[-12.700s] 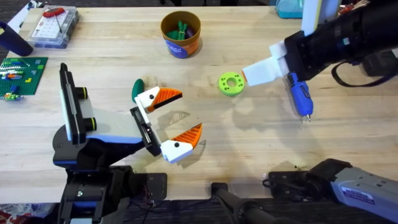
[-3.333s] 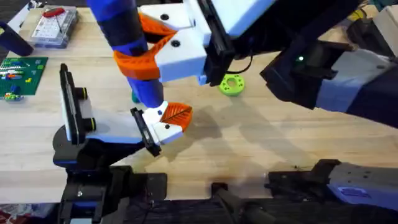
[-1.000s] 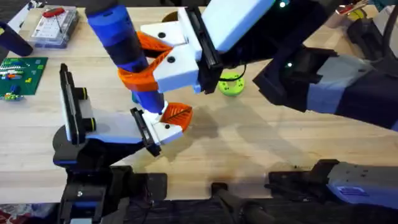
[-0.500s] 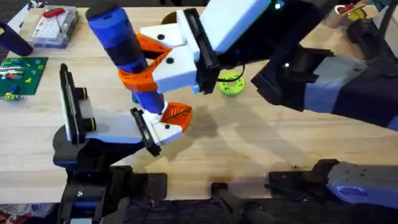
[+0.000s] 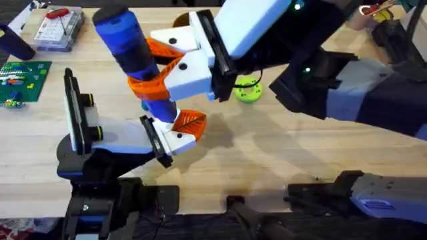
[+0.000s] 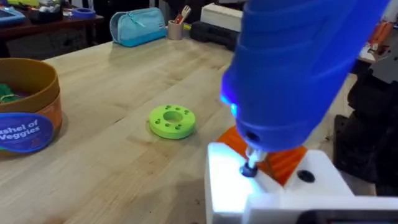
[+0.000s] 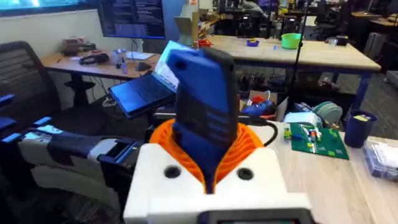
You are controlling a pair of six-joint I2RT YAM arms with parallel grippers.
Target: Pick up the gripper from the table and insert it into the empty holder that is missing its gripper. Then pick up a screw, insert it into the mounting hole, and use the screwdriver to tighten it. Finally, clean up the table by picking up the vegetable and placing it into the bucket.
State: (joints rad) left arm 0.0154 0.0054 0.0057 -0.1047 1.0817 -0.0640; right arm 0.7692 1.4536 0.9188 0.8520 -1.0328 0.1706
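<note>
My right gripper [image 5: 160,67] reaches across the table, shut on the blue screwdriver [image 5: 130,50], which stands nearly upright. In the right wrist view the screwdriver [image 7: 205,106] rises between the orange pads [image 7: 249,146] of the right gripper [image 7: 208,158]. Its metal tip rests on a dark screw [image 6: 249,169] in the white and orange gripper [image 6: 280,186] seated in the black holder [image 5: 83,143] on my left arm [image 5: 179,133]. A sliver of the dark green vegetable [image 5: 143,105] shows beside the screwdriver. The orange-brown bucket [image 6: 28,118] stands farther back.
A lime green ring [image 5: 248,90] lies right of the work spot, also in the left wrist view [image 6: 172,120]. A clear parts box with a red-handled tool [image 5: 57,27] and a green board [image 5: 23,77] sit at the far left.
Earlier the screwdriver lay on the table at the right under my right gripper. It now stands held over the mounted gripper. In the last second almost nothing moved.
</note>
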